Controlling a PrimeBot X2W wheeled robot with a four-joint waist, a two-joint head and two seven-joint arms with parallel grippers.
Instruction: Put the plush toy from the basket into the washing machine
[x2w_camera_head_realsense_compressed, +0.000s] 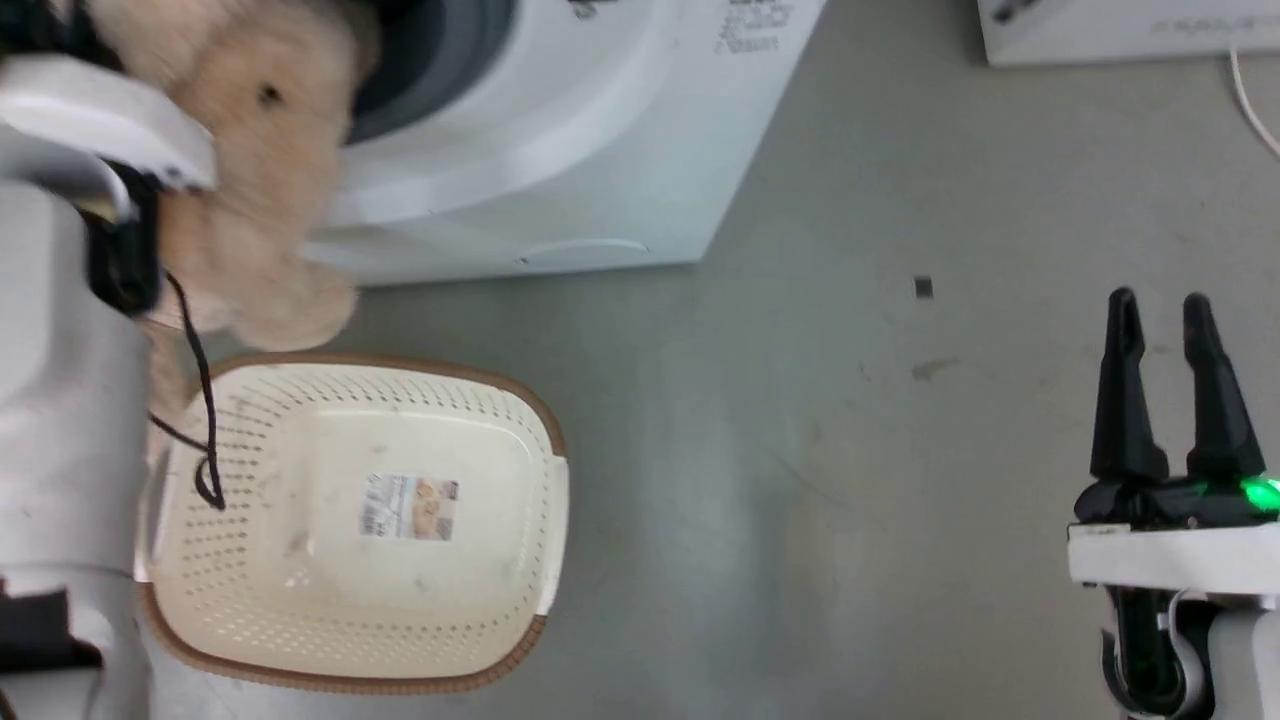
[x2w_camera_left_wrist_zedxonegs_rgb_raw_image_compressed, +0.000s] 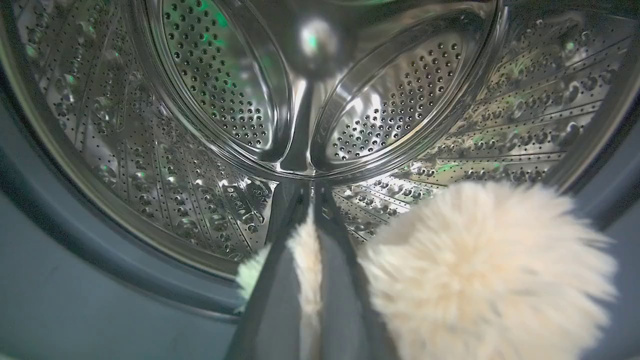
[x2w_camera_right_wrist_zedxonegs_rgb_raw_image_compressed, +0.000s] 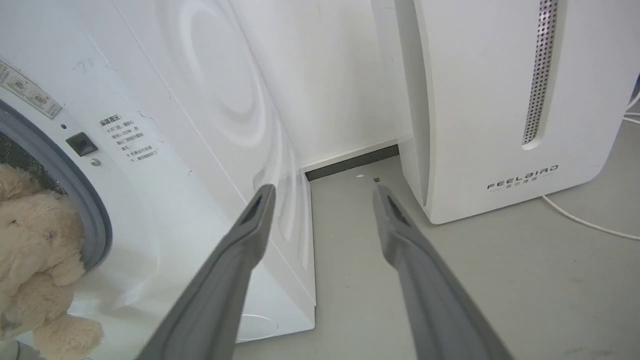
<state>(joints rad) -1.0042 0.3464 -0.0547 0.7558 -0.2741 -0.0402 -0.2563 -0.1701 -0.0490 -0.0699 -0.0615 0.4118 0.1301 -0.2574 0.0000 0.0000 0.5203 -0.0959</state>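
Right at the porthole, dead ahead of the left gripper (x2w_camera_left_wrist_zedxonegs_rgb_raw_image_compressed: 312, 200), the steel drum (x2w_camera_left_wrist_zedxonegs_rgb_raw_image_compressed: 220, 90) of the washing machine (x2w_camera_head_realsense_compressed: 560, 150) gapes open. That gripper is clenched on the plush toy (x2w_camera_left_wrist_zedxonegs_rgb_raw_image_compressed: 490, 270): a strip of cream fur is pinched between its two fingers, and the fluffy bulk bulges just beside them, hanging at the mouth and not yet inside. Below and behind the gripper sits the basket (x2w_camera_head_realsense_compressed: 350, 362), with nothing in it but its floor sticker. Well off to the other side the right gripper (x2w_camera_head_realsense_compressed: 1160, 300) hovers over the floor (x2w_camera_head_realsense_compressed: 850, 500), fingers spread and grasping nothing, pointed at the gap between the washer and the white FEELBIRD appliance (x2w_camera_right_wrist_zedxonegs_rgb_raw_image_compressed: 480, 100). Now, this bear looks light, soft and squashy, so no worry about breaking it. But it will flop and drape, and a pinch on loose fur alone could slide off. A bite deep into the body or a stubby limb is the safer hold. Dangling legs may well snag on the grey rubber ring (x2w_camera_right_wrist_zedxonegs_rgb_raw_image_compressed: 97, 220) going in, so carry it well past the lip
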